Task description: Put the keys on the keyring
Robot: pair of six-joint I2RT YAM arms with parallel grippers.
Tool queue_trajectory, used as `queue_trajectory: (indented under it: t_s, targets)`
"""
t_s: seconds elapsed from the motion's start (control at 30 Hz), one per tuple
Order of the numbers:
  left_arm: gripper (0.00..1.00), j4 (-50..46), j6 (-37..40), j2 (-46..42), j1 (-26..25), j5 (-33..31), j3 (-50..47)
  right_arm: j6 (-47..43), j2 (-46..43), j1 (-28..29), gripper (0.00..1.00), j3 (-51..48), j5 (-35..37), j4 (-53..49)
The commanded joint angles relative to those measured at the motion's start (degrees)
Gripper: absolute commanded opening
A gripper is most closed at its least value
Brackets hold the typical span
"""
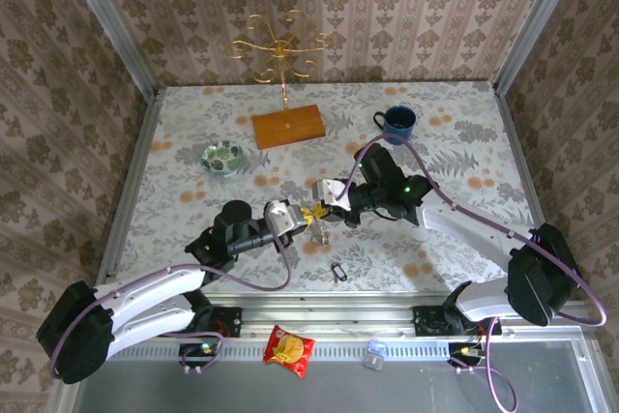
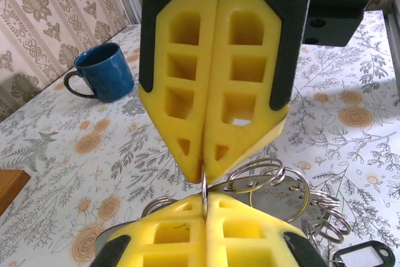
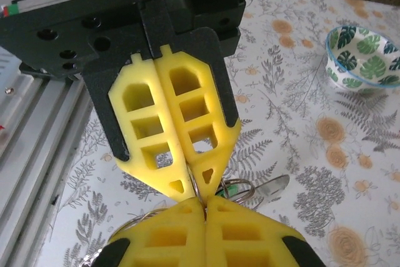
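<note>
Jaws: left, right both clamped tip-to-tip on keyring (image 2: 204, 192) | table (image 1: 464, 239) edges well away

The keyring (image 2: 275, 197) is shiny metal, the mug (image 2: 100, 72) glossy and glazed, the table cover (image 2: 350, 79) matt.

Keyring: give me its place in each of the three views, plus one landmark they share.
Top external: keyring mid-table, hanging where the two pairs of yellow fingers meet.
Left wrist: lower centre, seen edge-on, between the pair above and the pair below.
Right wrist: lower centre, again at the meeting tips.
Shared landmark: the yellow fingers, both pairs shut tip to tip on the keyring.
</note>
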Motion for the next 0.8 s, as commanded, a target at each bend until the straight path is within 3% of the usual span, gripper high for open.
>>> queue_trajectory:
  t_s: [0.0,0.17,0.27,0.4,0.53,0.67,0.77]
  targets:
    - [0.00,3.30,-0.83,-0.41,0.35,1.24,-0.13,-1.69,0.78,0.85,0.00,1.75,-1.30,-1.99]
    - [0.19,1.51,-0.53,-0.32,0.39,-1.36,0.95,-5.06,0.78,2.80,0.00,4.40,1.59,-7.27]
    - [0.20,-0.17,0.40,-0.19,0.36,-1.50,1.93,-7.21,2.70,3.91,0.00,6.63,4.22,-11.78]
    - [0.14,-1.18,1.55,0.16,0.35,-0.64,2.76,-8.27,3.24,4.73,0.00,8.32,5.24,-13.86]
    - [0.00,-1.48,3.16,0.87,0.35,0.69,3.35,-8.41,3.77,5.20,0.00,9.44,4.78,-14.75]
    - [0.00,-1.56,3.58,0.54,0.28,0.43,3.00,-4.18,1.49,2.59,0.23,5.27,4.14,-8.80]
    - [0.00,-1.54,3.67,-0.03,0.29,-0.06,2.69,3.31,-4.05,-1.65,0.26,-0.89,2.65,1.16]
